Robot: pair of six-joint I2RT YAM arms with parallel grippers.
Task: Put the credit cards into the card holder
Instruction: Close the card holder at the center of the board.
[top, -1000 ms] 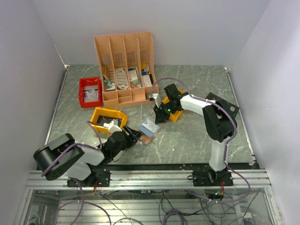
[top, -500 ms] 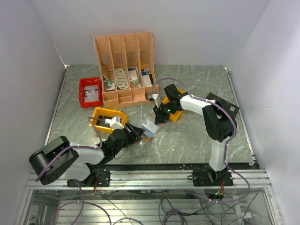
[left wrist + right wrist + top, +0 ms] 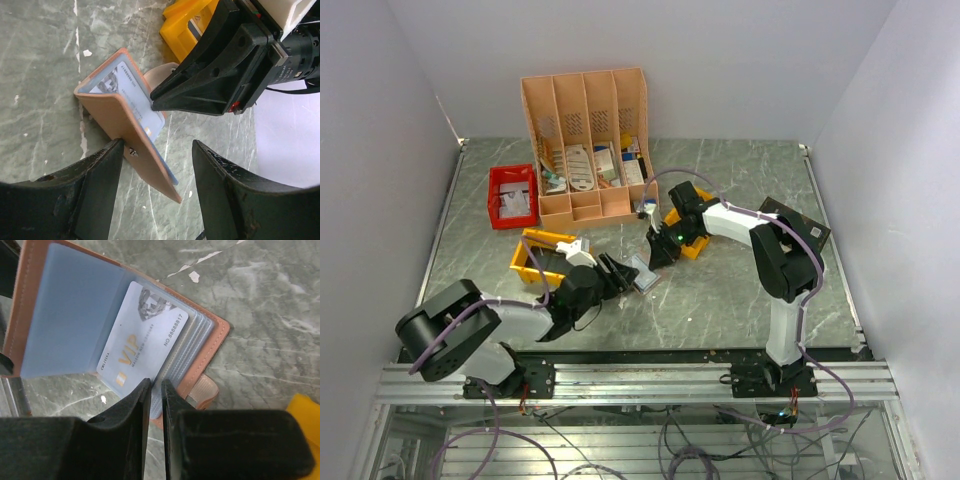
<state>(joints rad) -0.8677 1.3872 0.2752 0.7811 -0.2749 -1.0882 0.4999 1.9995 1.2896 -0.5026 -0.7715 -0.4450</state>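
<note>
Right gripper (image 3: 156, 385) pinches card (image 3: 142, 340); left gripper (image 3: 157, 145), jaws apart, straddles holder (image 3: 120, 120): unclamped, it may slide, jamming the card

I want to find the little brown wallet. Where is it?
In the top view, the card holder stands half open near the middle of the table, between the left gripper and the right gripper.

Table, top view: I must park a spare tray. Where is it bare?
Bare: far right of the table, beside the peach organiser; and the near right by the right arm's base. Crowded: the centre, where left gripper and right gripper meet at the card holder.
</note>
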